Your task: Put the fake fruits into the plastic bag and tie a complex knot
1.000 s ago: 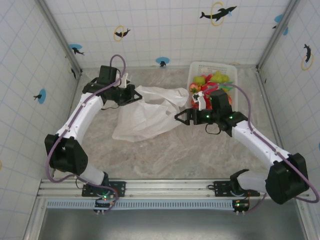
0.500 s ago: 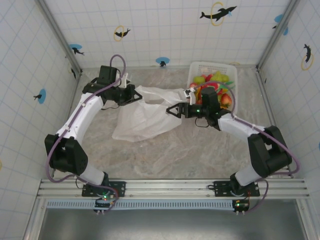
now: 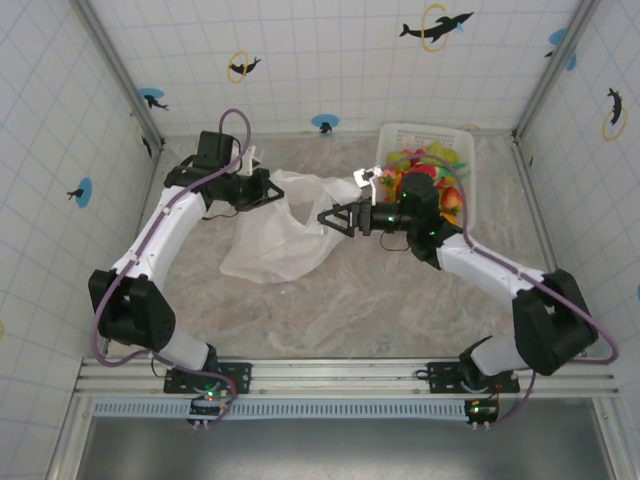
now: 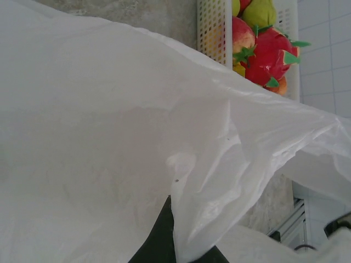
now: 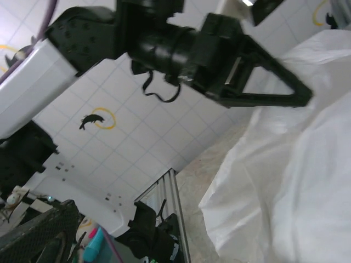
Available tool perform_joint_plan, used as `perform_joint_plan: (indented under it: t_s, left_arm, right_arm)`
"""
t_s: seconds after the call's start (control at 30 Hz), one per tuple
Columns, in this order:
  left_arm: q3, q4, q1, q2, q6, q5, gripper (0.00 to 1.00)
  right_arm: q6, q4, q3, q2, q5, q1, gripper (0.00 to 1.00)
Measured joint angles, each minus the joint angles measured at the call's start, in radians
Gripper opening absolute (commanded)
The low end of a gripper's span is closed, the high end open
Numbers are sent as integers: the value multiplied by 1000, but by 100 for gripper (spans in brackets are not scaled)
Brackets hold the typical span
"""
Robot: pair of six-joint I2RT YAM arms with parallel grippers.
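Film of the plastic bag (image 3: 278, 238) sprawls crumpled on the table (image 3: 380, 310), left of the basket (image 3: 430, 129). Farthest from the basket, the left gripper (image 3: 264, 189) is clenched on the bag's rim, on the side turned away from the basket, and holds that edge up. In the left wrist view the sheet tents over it. Just left of the basket, the right gripper (image 3: 328, 217) points away from it with jaws spread wide, grasping nothing, at the bag's basket-side rim. Inside the basket the fake fruits (image 3: 425, 170) sit heaped: red, green, yellow and orange.
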Motion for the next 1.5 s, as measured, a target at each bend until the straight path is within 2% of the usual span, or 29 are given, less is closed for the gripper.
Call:
perform_joint_plan:
  t_s: [0.2, 0.4, 0.63, 0.9, 1.27, 1.37, 1.5]
  left_arm:
    - [0, 0, 0, 0, 0, -5, 0]
    - [0, 0, 0, 0, 0, -8, 0]
    - [0, 0, 0, 0, 0, -8, 0]
    - [0, 0, 0, 0, 0, -8, 0]
    - [0, 0, 0, 0, 0, -8, 0]
    - [0, 0, 0, 0, 0, -8, 0]
    - [0, 0, 0, 0, 0, -8, 0]
  right_arm:
    - [-87, -72, -34, -12, -1, 133, 99]
    - [-173, -132, -70, -47, 58, 192, 99]
    - [-317, -291, -13, -58, 260, 201, 100]
    - [-391, -318, 60, 50, 469, 219, 99]
    - [-306, -193, 59, 117, 500, 235, 100]
    - [-274, -141, 56, 117, 502, 241, 94]
    - [-268, -119, 47, 117, 536, 272, 72]
